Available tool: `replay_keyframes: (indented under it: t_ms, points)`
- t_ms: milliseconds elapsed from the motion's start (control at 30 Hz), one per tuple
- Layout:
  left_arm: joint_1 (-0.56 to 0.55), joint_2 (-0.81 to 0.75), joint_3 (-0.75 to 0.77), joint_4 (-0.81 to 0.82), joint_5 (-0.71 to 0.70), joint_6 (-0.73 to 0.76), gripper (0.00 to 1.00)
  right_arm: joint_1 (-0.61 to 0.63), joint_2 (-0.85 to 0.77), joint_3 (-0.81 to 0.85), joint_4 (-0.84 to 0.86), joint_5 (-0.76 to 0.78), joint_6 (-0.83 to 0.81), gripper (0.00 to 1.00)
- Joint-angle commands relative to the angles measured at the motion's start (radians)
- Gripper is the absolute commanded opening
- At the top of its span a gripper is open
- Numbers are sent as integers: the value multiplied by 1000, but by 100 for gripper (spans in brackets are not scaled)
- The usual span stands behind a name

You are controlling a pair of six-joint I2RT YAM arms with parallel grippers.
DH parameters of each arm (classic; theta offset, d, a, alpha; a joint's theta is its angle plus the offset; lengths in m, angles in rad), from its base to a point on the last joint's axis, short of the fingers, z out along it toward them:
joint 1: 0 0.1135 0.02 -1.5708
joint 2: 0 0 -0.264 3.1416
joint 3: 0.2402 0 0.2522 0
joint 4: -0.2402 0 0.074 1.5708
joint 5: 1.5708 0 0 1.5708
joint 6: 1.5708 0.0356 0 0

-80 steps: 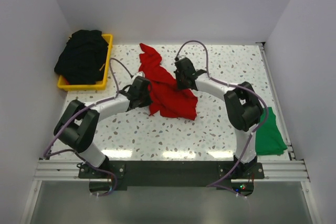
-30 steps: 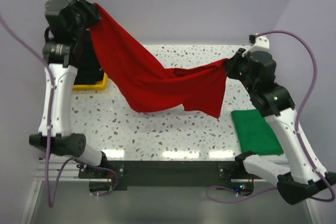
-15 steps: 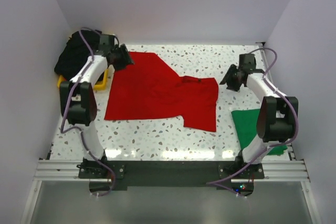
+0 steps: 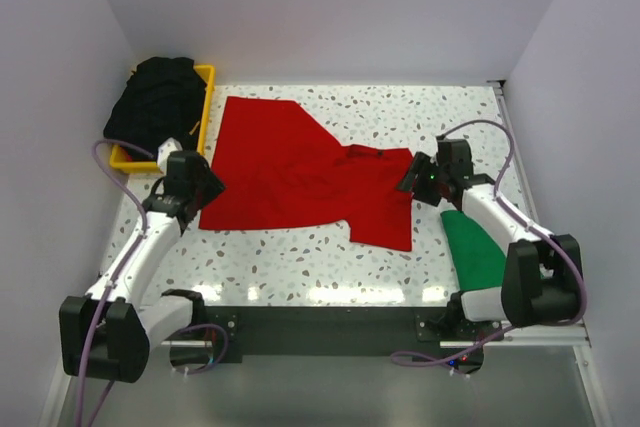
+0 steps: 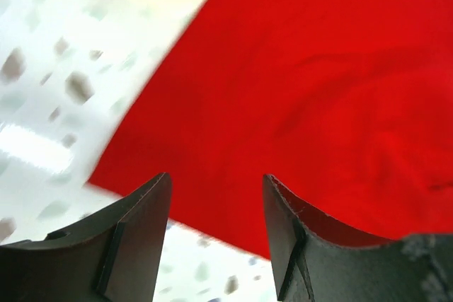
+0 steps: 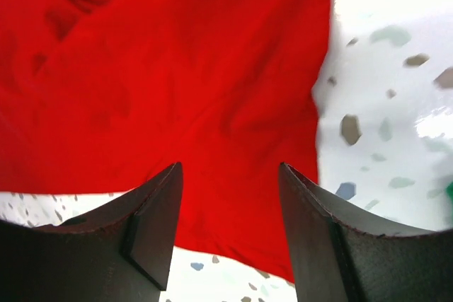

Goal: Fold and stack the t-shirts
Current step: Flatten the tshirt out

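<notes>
Shirts you see: one red t-shirt [image 4: 300, 172] flat mid-tabletop [image 4: 300, 257], one green t-shirt [image 4: 475, 252] folded near right | yellow tray [image 4: 207, 112] far left: black t-shirts [image 4: 155, 102] heaped, count unclear | left gripper [image 5: 216, 178], right gripper [image 6: 230, 166]: both spread apart, empty

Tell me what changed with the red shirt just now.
The red t-shirt, bunched mid-table, was lifted, stretched between both arms and laid flat. Both then let go: the left end effector drew back to its near-left corner, the right end effector moved to its right edge, both open. The green t-shirt and black t-shirts in the yellow bin stayed put.
</notes>
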Motion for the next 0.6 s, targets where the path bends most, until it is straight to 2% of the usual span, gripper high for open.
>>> replay_keyframes:
  t_ms: [0,133,267,567]
  points:
    - [1,-14,-70,-69,-132,-81,59,46,-76,-49,51,20,18,60]
    - [7,-16,-130,-115,-202,-134,59,57,-109,-79,42,33,20,60]
    - [8,12,-168,-89,-210,-163,59,57,-123,-99,37,64,23,60]
    - [8,128,-165,-39,-263,-213,58,57,-109,-116,42,62,21,59]
